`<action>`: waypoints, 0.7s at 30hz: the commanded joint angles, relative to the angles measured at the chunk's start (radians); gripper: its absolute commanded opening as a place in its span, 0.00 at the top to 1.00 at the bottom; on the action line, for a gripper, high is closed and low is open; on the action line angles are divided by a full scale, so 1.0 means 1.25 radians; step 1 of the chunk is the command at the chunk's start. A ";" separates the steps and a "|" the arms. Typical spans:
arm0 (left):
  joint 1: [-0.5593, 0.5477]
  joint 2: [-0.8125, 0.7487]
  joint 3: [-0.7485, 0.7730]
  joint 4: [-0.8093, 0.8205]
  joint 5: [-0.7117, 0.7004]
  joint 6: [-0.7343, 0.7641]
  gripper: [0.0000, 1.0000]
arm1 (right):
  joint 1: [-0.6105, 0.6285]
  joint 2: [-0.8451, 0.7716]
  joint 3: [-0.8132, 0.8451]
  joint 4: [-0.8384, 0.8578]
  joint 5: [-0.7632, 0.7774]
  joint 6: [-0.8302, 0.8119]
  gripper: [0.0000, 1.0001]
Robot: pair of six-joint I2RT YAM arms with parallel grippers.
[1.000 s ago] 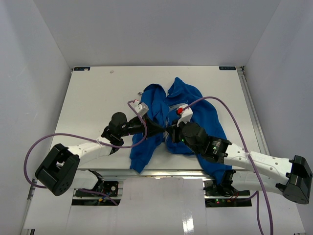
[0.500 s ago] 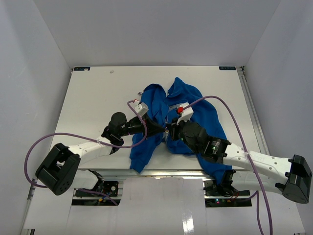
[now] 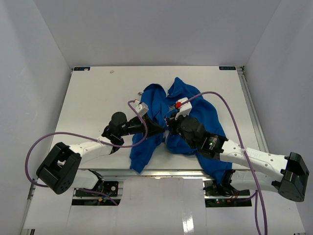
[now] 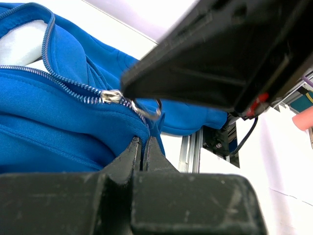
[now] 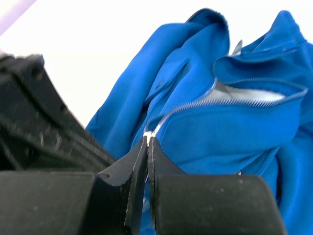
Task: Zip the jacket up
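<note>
Squarely between pale walls (image 3: 156, 29), a white table (image 3: 93, 93) bears the jacket (image 3: 198, 105).

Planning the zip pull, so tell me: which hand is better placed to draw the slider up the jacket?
Right. The right hand is shut at the silver slider, with the open zipper ahead of it. The left hand pinches the jacket fabric just below, likely better for anchoring.

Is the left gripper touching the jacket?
Touching. Left wrist view: the left gripper, shut, pinches the jacket just below the zipper slider.
</note>
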 commanded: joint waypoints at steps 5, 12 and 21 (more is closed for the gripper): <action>-0.007 -0.019 0.017 -0.020 0.040 0.002 1.00 | -0.038 0.042 0.112 -0.035 -0.068 -0.073 0.84; -0.006 -0.026 0.018 -0.021 0.041 -0.006 1.00 | -0.047 -0.092 0.062 -0.034 -0.138 -0.282 0.51; -0.002 -0.039 0.013 -0.018 0.050 -0.010 1.00 | -0.053 -0.242 -0.150 0.068 -0.456 -0.789 0.47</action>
